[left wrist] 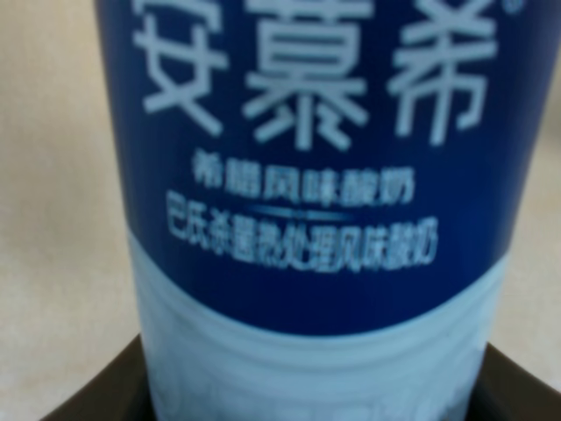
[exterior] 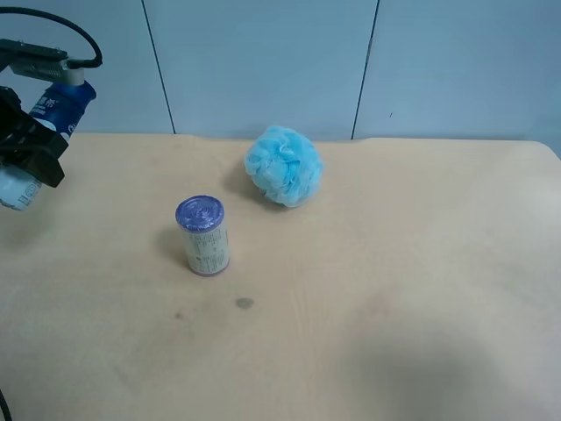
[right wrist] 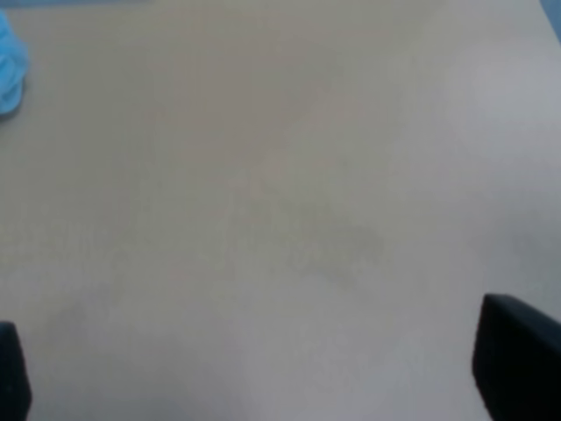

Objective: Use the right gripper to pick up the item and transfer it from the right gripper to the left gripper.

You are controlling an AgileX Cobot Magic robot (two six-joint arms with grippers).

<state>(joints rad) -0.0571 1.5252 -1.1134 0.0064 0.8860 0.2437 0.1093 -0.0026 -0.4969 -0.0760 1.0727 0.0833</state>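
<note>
The item, a slim bottle (exterior: pixel 58 107) with a dark blue upper body and a pale lower end, is held tilted above the table's far left edge. My left gripper (exterior: pixel 31 145) is shut around its middle. In the left wrist view the bottle (left wrist: pixel 307 175) fills the frame, with white characters on blue, and the left gripper (left wrist: pixel 302 395) clamps its pale part between black fingers (left wrist: pixel 88 399). My right gripper (right wrist: pixel 263 364) is open and empty over bare table, its black fingertips (right wrist: pixel 517 355) wide apart. It is out of the exterior high view.
A short purple-lidded can (exterior: pixel 203 235) stands upright left of the table's middle. A fluffy light-blue bath puff (exterior: pixel 282 165) lies behind it, and its edge shows in the right wrist view (right wrist: pixel 9 70). The tan table (exterior: pixel 394 289) ends at a blue wall.
</note>
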